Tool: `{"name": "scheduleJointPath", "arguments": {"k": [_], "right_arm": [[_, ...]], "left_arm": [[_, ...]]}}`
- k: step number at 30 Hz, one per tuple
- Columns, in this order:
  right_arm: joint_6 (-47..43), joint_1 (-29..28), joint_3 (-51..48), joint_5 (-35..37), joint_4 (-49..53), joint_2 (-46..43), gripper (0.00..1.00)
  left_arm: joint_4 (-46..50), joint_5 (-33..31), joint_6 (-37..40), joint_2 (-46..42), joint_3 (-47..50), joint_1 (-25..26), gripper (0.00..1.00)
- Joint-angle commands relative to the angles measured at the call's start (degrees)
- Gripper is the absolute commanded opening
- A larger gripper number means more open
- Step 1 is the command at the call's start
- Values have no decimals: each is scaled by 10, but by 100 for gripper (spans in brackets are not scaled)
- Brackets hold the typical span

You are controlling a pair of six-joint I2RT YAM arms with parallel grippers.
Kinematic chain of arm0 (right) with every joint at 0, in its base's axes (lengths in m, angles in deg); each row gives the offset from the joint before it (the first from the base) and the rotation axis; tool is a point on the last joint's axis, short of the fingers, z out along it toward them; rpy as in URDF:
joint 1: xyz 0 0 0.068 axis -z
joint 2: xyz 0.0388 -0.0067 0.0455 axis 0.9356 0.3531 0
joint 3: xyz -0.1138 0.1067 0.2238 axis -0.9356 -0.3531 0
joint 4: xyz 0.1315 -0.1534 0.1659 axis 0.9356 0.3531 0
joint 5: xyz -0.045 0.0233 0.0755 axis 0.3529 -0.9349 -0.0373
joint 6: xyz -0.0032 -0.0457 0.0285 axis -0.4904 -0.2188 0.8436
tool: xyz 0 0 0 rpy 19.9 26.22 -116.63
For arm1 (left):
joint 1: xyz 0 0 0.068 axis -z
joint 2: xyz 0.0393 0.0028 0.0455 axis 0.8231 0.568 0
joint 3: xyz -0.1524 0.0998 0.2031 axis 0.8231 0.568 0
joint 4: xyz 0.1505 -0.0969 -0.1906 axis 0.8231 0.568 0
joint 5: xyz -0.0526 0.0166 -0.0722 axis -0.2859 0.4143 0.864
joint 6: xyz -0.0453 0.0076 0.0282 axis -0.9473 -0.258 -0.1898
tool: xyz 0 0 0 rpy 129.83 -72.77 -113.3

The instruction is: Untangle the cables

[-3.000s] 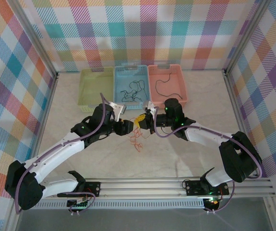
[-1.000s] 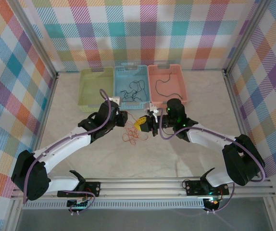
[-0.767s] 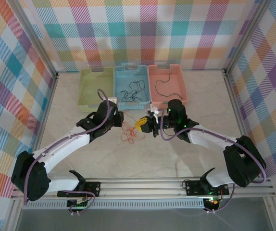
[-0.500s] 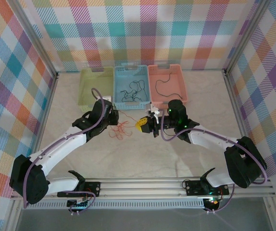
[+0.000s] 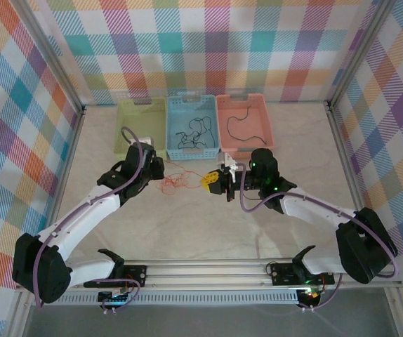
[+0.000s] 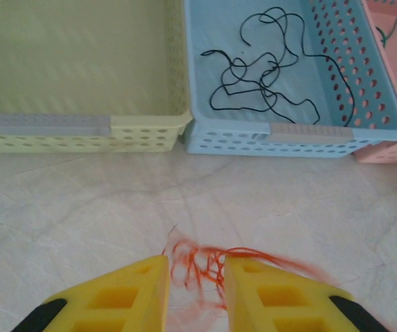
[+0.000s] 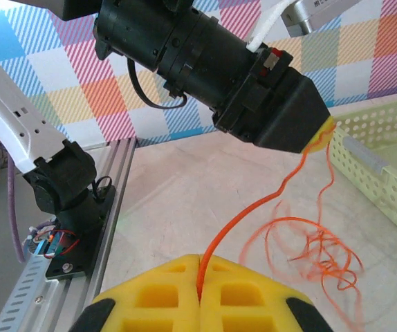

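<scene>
Along the table's [image 5: 222,225] far edge, your blue basket [image 6: 302,130] holds a tangled dark cable [image 6: 254,76] and the pink basket [image 5: 243,98] a short dark cable [image 5: 240,119], beside a yellow-green basket [image 6: 46,124]. Your right gripper [image 7: 200,263] is clenched on the orange-red cable [image 7: 254,207]. It runs across the table before those baskets to your left gripper [image 6: 196,266], whose jaws stand apart above its loose loops.

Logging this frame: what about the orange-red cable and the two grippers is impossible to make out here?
- Left wrist view: the orange-red thread-like cable is motion-blurred between the left gripper's parted yellow fingers, so I cannot tell whether they hold it.
- Top view: the cable is too thin to trace its loops, and the left gripper's fingertips are hidden under its black body.
- Right wrist view: the right gripper, shut on the cable, is cut off by the bottom edge.
</scene>
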Motion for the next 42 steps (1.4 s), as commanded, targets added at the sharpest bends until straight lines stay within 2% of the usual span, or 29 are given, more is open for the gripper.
{"name": "scheduleJointPath", "arguments": {"k": [1,8,12,16,18,22,25,28,36,42], "right_arm": [[-18,-5,-10,8,-23,-22,0],[-18,-5,-14,20,-28,-23,0],[-16,-5,-15,32,-27,-20,0],[-12,-4,-14,41,-28,-15,0],[-12,-4,-12,44,-28,-13,0],[-7,-4,-10,49,-23,-11,0],[-6,-4,-11,50,-26,-11,0],[-5,-3,-12,52,-26,-13,0],[-3,-3,-13,48,-28,-15,0],[-2,-3,-13,49,-29,-15,0]], "left_arm": [[19,-8,-7,-15,-18,-19,28],[9,29,-12,-24,-7,-40,23],[-5,97,-5,-31,-4,-40,23],[-40,254,16,-51,-2,-37,38],[-63,312,19,-61,-1,-26,45],[-80,367,39,-79,3,27,57],[-66,350,63,-77,-1,72,60],[-61,333,76,-70,5,94,61],[-5,238,97,-35,-11,105,60],[10,237,102,-10,-17,110,57]]}}
